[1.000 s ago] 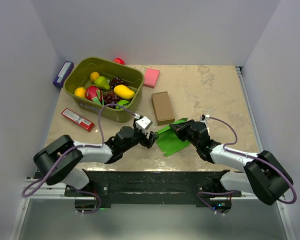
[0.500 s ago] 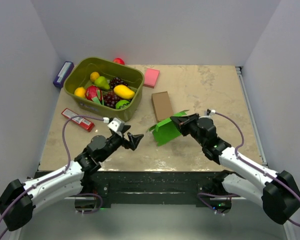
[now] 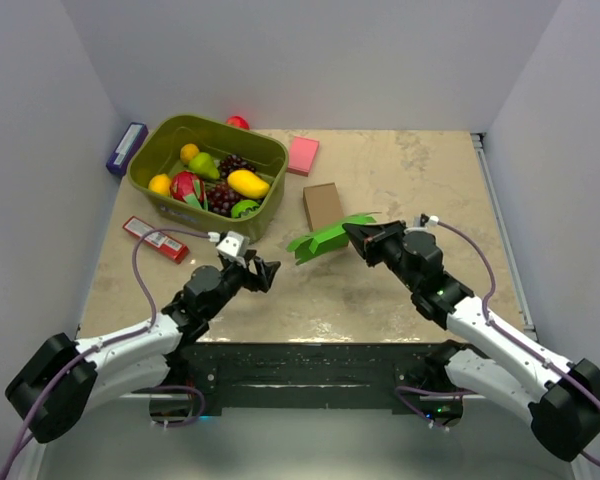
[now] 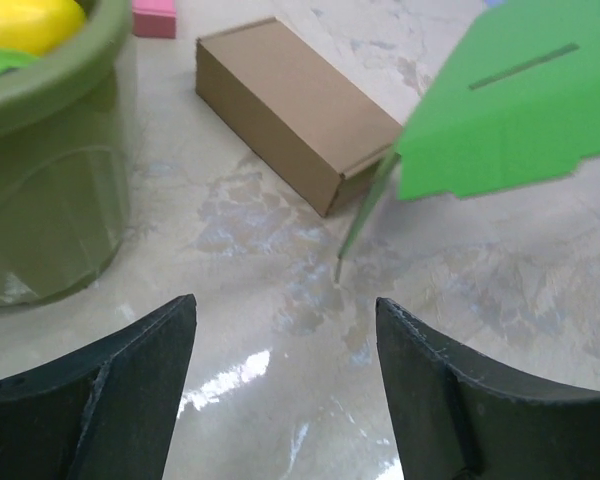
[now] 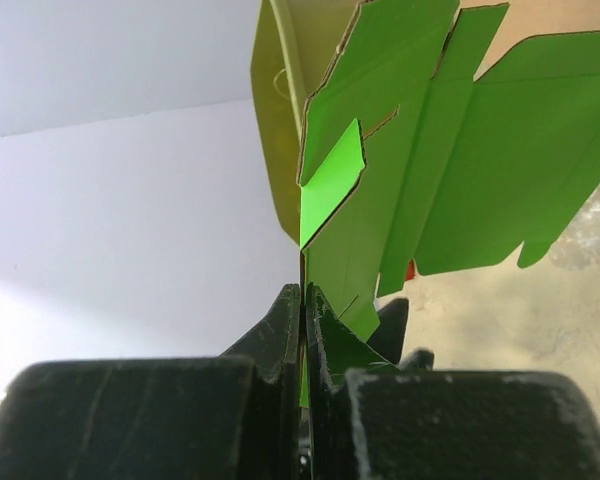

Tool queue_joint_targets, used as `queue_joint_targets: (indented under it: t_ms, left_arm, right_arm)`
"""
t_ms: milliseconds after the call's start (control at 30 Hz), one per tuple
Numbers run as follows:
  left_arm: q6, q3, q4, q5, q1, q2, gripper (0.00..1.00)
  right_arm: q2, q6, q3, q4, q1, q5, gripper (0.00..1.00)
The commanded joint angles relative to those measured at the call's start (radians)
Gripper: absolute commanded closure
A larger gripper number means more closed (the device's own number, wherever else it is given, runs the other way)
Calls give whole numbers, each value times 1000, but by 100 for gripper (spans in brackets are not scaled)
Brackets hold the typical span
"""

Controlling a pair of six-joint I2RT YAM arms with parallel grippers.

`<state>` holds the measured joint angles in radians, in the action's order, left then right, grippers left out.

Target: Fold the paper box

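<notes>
The paper box (image 3: 323,241) is a partly folded green blank, held off the table (image 3: 420,180) near its middle. From above, its long axis runs left to right. The right end is pinched and the free left end points toward the left arm, sitting slightly nearer the arms' bases. In the left wrist view, the paper box (image 4: 515,105) shows a flat panel with a narrow slit. A thin flap drops from the panel's lower left corner toward the table; I cannot tell whether the tip touches. In the right wrist view, the paper box (image 5: 430,170) fans up and to the right, with several panels and tabs unfolded.

The right gripper (image 3: 352,232) has its jaws closed on the card's edge, and the sheet passes between the tips of the right gripper (image 5: 302,298).

The left gripper (image 3: 265,272) is apart from the box with its jaws spread wide and holding nothing. Bare table shows between the fingers of the left gripper (image 4: 285,303).

Just behind the blank lies a brown cardboard box (image 3: 324,207). Farther back is a pink pad (image 3: 302,155). At back left, an olive bin (image 3: 205,225) holds toy fruit.
</notes>
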<state>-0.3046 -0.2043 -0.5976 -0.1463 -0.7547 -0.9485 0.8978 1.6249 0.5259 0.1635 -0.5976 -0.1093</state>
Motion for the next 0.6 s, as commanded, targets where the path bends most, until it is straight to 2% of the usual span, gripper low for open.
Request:
queue_joint_targets:
  t_ms: [0, 33, 333, 567]
  left_arm:
    - [-36, -17, -192, 45, 92, -74, 24]
    - [-37, -27, -224, 89, 104, -90, 24]
    - [-33, -135, -295, 204, 146, -223, 27]
    - [-37, -159, -306, 203, 170, -274, 27]
  right_arm:
    - [-25, 36, 54, -10, -4, 16, 100]
    - [-25, 36, 60, -9, -4, 19, 100]
    - [-19, 56, 54, 21, -5, 59, 100]
    - [-19, 69, 45, 39, -2, 72, 100]
